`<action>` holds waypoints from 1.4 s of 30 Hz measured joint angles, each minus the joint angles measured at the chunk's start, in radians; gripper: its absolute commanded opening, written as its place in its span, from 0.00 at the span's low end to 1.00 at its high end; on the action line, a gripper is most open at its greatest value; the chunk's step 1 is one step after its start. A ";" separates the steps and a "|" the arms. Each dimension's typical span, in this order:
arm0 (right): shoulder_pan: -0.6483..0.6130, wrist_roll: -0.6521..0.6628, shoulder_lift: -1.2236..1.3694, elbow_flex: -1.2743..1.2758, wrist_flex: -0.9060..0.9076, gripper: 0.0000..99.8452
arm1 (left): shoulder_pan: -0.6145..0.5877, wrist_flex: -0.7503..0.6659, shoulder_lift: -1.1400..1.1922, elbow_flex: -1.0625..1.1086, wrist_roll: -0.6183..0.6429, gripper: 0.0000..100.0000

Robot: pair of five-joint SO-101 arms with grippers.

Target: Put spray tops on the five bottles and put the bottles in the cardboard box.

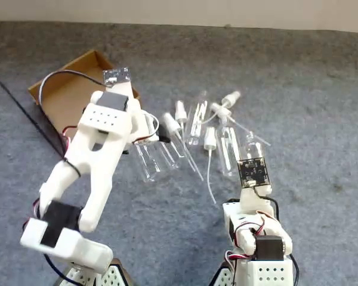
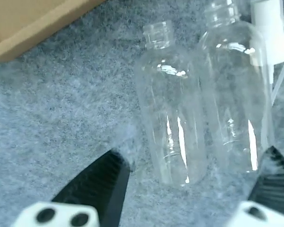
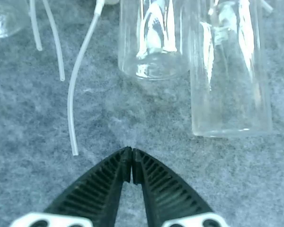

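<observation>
Left gripper (image 2: 194, 152): black ribbed fingers (image 2: 102, 182) spread wide, holding nothing, hovering low just beside the brown cardboard box (image 1: 62, 110). Lying side by side in the gap ahead of the fingers are a clear round plastic bottle (image 2: 173, 109) and a second clear bottle (image 2: 232, 94). Can't tell whether the fingers touch either one. Both have smooth glossy walls and no top. The threaded neck of the first is open and points toward the box wall (image 2: 33, 23), which is flat matte cardboard.

Right gripper (image 3: 131, 153): ribbed black jaws pressed together at the tips, nothing between them, well apart from the box on the far side of the bottle cluster. Two more clear bottles (image 3: 154, 38) (image 3: 229, 71) lie flat-base toward it, not touched. A thin translucent dip tube (image 3: 75, 94) curves on the mat beside them.

A fifth clear bottle (image 1: 197, 119) lies between the two pairs, farther from the arms. White plastic spray tops (image 1: 210, 138) with long thin tubes are scattered loose among the bottles, none fitted. The box is open-topped and shallow, with no bottles inside. Everything sits on a grey fuzzy carpet-like mat (image 1: 310, 89).
</observation>
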 measured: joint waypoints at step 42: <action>0.000 0.000 0.000 0.000 0.000 0.00 | -0.114 -0.075 0.115 0.052 -0.012 0.31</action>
